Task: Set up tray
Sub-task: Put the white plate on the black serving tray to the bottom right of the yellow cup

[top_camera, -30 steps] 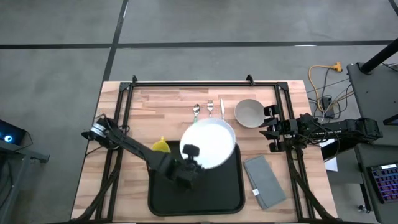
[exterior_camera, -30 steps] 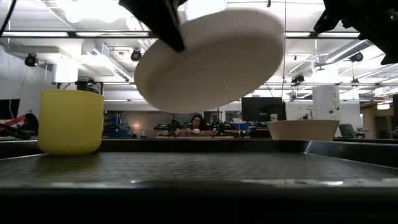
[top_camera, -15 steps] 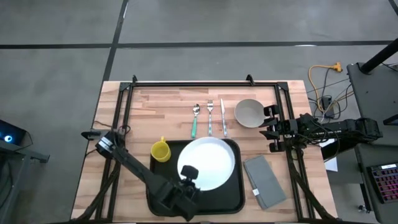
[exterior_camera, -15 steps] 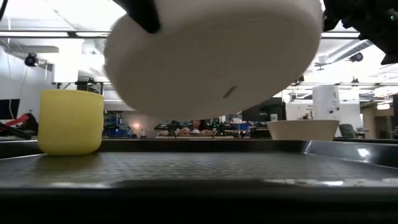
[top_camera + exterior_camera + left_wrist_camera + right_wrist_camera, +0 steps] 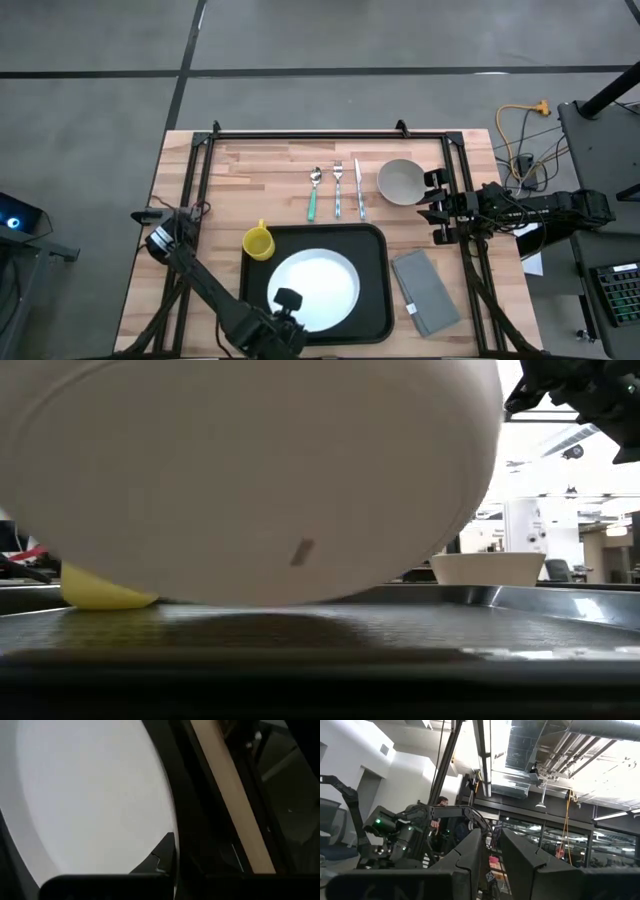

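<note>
Plate comes down over the tray

The left gripper [image 5: 287, 303], at the tray's six o'clock edge, pinches the near rim of the white plate [image 5: 312, 288], which a second ago hung tilted over the far right corner and now sits low over the middle of the black tray [image 5: 372, 300]; release looks close. The yellow cup [image 5: 258, 243] stands at ten o'clock, cutlery beyond twelve, napkin [image 5: 426, 290] at three. The right gripper [image 5: 490, 855] waits over the table's right side, jaws narrowly apart and empty.
</note>
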